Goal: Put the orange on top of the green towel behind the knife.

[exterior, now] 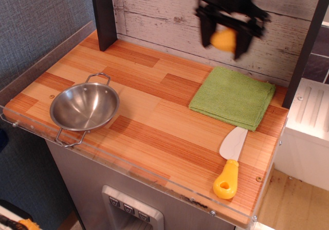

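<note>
My black gripper (224, 40) hangs high at the back right, blurred by motion, and is shut on the yellow-orange toy orange (223, 39). It holds the toy in the air above the back edge of the folded green towel (233, 97), which lies flat at the back right of the wooden counter. The knife (230, 164), with a white blade and a yellow handle, lies in front of the towel near the counter's front right corner, its blade tip touching the towel's front edge.
A steel bowl with two handles (84, 107) sits at the front left of the counter (154, 117). A dark post (104, 15) stands at the back left and another (307, 45) at the right. A whitewashed plank wall (164, 14) runs behind.
</note>
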`<state>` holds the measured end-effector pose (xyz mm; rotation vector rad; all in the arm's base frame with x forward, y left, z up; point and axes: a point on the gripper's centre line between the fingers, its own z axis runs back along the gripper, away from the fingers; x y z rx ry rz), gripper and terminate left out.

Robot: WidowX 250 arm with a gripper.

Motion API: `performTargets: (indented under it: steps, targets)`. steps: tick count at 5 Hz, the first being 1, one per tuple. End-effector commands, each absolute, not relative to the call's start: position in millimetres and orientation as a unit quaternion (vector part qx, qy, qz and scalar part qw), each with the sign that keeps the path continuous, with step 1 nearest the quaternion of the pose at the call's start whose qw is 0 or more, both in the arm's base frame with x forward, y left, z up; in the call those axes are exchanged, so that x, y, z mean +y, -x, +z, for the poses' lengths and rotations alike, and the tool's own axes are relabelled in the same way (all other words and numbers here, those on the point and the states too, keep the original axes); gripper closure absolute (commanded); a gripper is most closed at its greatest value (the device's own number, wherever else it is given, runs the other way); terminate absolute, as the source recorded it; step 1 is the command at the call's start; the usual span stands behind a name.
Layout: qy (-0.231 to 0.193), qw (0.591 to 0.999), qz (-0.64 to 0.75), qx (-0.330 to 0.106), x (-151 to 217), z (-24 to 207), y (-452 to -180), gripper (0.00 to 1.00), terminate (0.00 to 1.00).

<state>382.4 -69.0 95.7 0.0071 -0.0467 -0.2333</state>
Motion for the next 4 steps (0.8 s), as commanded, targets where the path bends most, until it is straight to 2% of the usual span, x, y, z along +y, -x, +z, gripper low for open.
performTargets:
  steps: [1,2,3,4]
  targets:
    - [-0.011,0.993,-0.099,-0.061,-58.4,93.8,-379.6,1.00,0.00]
    - [-0.016,0.993,-0.099,-0.061,-56.0,89.3,-383.9,1.00,0.00]
    - [-0.017,0.992,-0.113,-0.052,-56.7,85.0,-385.1,0.00,0.00]
    - [-0.014,0.991,-0.121,-0.055,-58.8,86.3,-382.4,0.00,0.00]
